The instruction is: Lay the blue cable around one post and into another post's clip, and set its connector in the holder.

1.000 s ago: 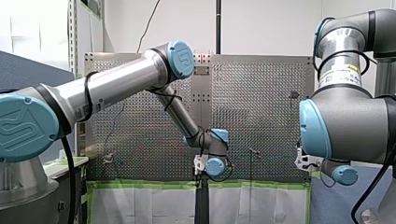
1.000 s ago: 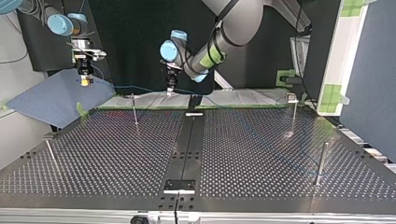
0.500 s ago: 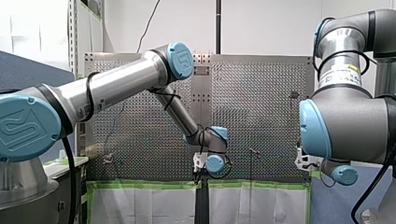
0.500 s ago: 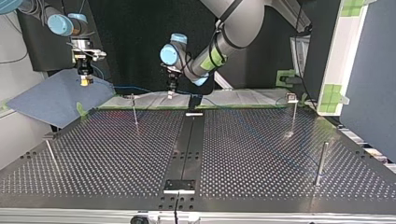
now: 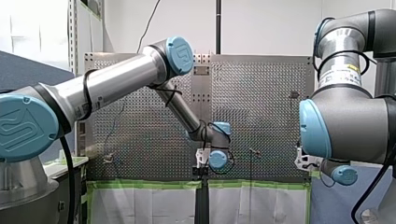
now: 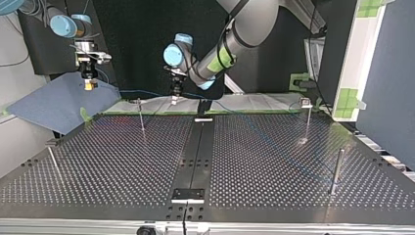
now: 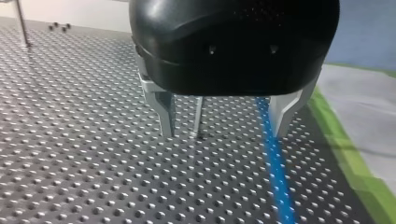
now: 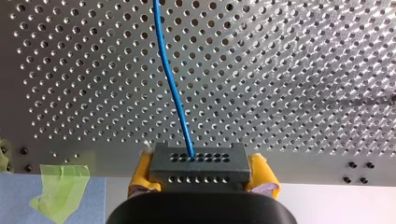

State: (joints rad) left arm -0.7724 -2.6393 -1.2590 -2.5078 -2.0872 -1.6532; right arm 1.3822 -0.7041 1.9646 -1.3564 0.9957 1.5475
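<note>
The blue cable (image 8: 172, 84) leaves a dark grey connector (image 8: 199, 168), and my right gripper (image 8: 201, 179) is shut on that connector with its yellow pads (image 8: 142, 175). In the top view my right gripper (image 6: 88, 84) hangs above the blue mat at the far left. My left gripper (image 7: 224, 126) is open low over the perforated board. The cable (image 7: 275, 163) runs above the board between its metal fingers (image 7: 163, 109), close to one of them. A thin post (image 7: 198, 116) stands ahead, between the fingers. In the top view my left gripper (image 6: 173, 95) hovers at the far edge, near a post (image 6: 141, 115).
A clip-topped post (image 6: 307, 115) stands at the top view's right, with a plain post (image 6: 336, 169) nearer the camera and another post (image 6: 53, 161) at the left. A small holder plate (image 6: 188, 195) sits at the near middle. Green tape (image 7: 350, 158) borders the board.
My left gripper has shifted a little toward the top view's left along the far edge. My right arm has stayed still with the connector.
</note>
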